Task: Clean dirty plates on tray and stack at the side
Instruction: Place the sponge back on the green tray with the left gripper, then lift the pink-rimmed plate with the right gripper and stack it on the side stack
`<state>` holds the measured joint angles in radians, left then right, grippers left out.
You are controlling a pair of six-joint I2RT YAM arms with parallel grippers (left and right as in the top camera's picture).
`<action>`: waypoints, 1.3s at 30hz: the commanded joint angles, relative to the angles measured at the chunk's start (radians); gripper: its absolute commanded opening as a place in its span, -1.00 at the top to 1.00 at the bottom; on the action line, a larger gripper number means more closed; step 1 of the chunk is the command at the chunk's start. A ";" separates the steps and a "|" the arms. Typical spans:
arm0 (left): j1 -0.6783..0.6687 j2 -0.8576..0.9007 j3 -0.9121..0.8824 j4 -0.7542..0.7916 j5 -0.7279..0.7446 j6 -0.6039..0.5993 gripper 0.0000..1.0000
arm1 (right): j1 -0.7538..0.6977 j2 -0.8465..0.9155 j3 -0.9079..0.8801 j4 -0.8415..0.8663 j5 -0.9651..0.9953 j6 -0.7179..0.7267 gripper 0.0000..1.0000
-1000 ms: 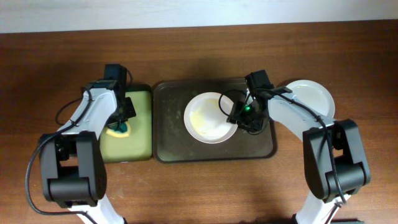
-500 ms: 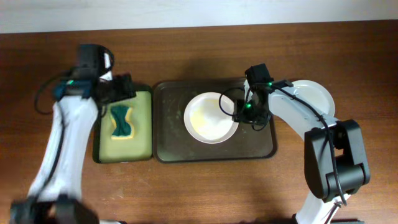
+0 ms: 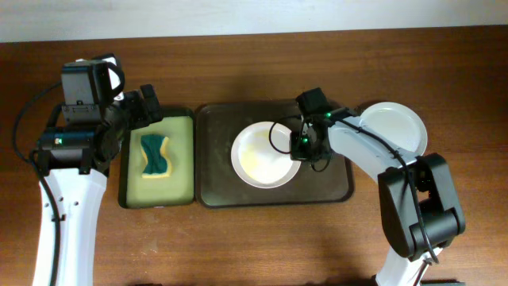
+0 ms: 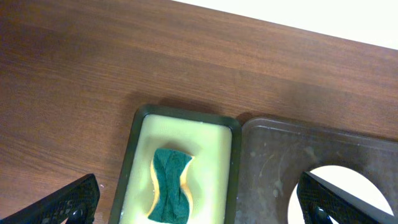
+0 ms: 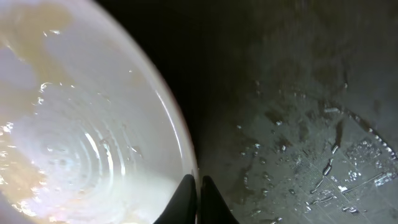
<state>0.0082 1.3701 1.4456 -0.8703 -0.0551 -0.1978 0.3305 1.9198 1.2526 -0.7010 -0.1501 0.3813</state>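
A cream-white plate (image 3: 260, 156) with yellowish smears lies on the dark brown tray (image 3: 214, 176). My right gripper (image 3: 302, 146) is shut on this plate's right rim. In the right wrist view the two fingers (image 5: 199, 190) pinch the rim of the plate (image 5: 74, 124) over the wet tray (image 5: 298, 93). A second, clean white plate (image 3: 394, 127) rests on the table right of the tray. My left gripper (image 3: 146, 108) hangs open high above the small tray, holding nothing. Its fingers (image 4: 74, 200) stand wide apart, and the tray (image 4: 280, 155) and plate edge (image 4: 356, 178) show at the right.
A green and yellow sponge (image 3: 155, 156) lies in the small black tray (image 3: 179, 184) with a yellow-green inside, left of the brown tray. The left wrist view shows the sponge (image 4: 171, 185) in that tray (image 4: 133, 135). Brown tabletop surrounds both trays.
The left gripper let go of the sponge, opened wide and lifted up and away to the left. The right gripper closed on the plate's rim, and the plate shifted slightly left.
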 commanded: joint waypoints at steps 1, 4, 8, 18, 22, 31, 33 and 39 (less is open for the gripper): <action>0.006 0.000 0.003 0.002 0.007 0.010 -0.99 | -0.023 -0.003 0.161 -0.119 -0.062 -0.011 0.92; 0.006 -0.001 0.003 0.002 0.007 0.010 -0.99 | -0.021 -0.003 0.255 -0.216 -0.018 -0.053 0.92; 0.006 -0.001 0.003 0.002 0.007 0.010 -0.99 | 0.012 -0.005 0.423 -0.309 0.062 -0.068 0.92; 0.006 -0.001 0.003 0.002 0.007 0.010 -0.99 | 0.430 -0.001 0.516 -0.164 0.433 -0.005 0.92; 0.006 -0.001 0.003 0.002 0.007 0.010 -0.99 | 0.473 0.006 0.515 -0.106 0.423 -0.003 0.92; 0.058 -0.035 0.005 0.024 -0.045 0.013 -0.99 | 0.476 0.013 0.515 -0.084 0.381 -0.002 0.92; 0.180 -0.086 0.005 0.024 -0.045 0.013 -0.99 | 0.477 0.034 0.515 -0.060 0.366 -0.003 0.92; 0.317 -0.117 0.005 -0.056 -0.042 0.013 -0.99 | 0.555 0.089 0.515 0.145 0.573 -0.129 0.92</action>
<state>0.3222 1.2568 1.4448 -0.9245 -0.1005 -0.1974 0.8341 2.0171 1.7485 -0.6071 0.2489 0.3424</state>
